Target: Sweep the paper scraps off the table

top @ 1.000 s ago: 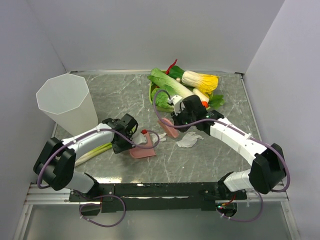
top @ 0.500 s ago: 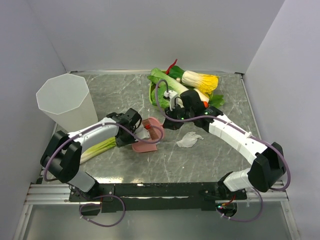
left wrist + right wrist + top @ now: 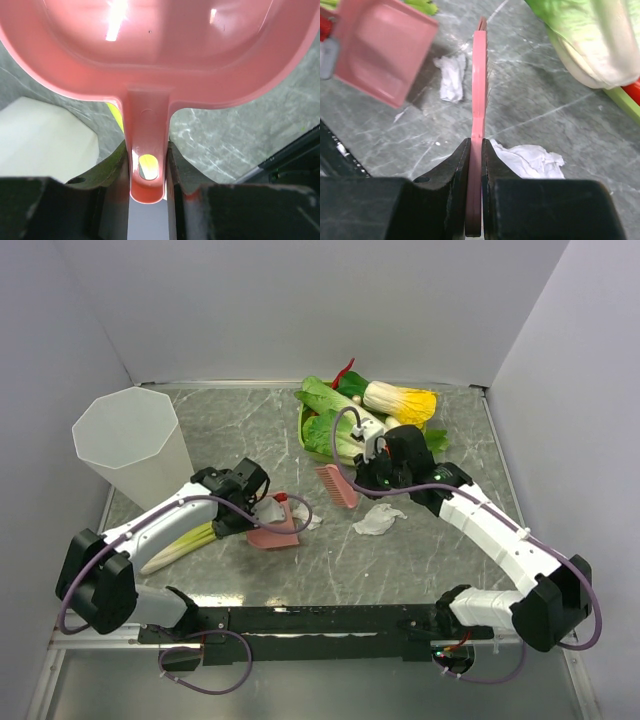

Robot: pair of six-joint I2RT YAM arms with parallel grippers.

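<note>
A pink dustpan (image 3: 272,537) sits low over the grey-green table (image 3: 430,570), left of centre, and my left gripper (image 3: 257,508) is shut on its handle (image 3: 148,150). A pink brush (image 3: 336,485) points left from my right gripper (image 3: 370,478), which is shut on its handle (image 3: 476,150). One small paper scrap (image 3: 304,523) lies just right of the dustpan (image 3: 382,55), and the right wrist view shows this small scrap (image 3: 451,77) beside the brush (image 3: 480,75). A larger scrap (image 3: 378,519) lies under the right gripper; that larger scrap (image 3: 530,160) appears right of the fingers.
A tall white translucent bin (image 3: 130,445) stands at the back left. A leek (image 3: 180,545) lies beneath the left arm. A pile of cabbages and other vegetables (image 3: 360,410) fills the back centre, close behind the right gripper. White walls enclose three sides.
The brush was against the dustpan half a second ago and has since drawn back to the right. The dustpan has shifted slightly left and up. Both grips are unchanged.
</note>
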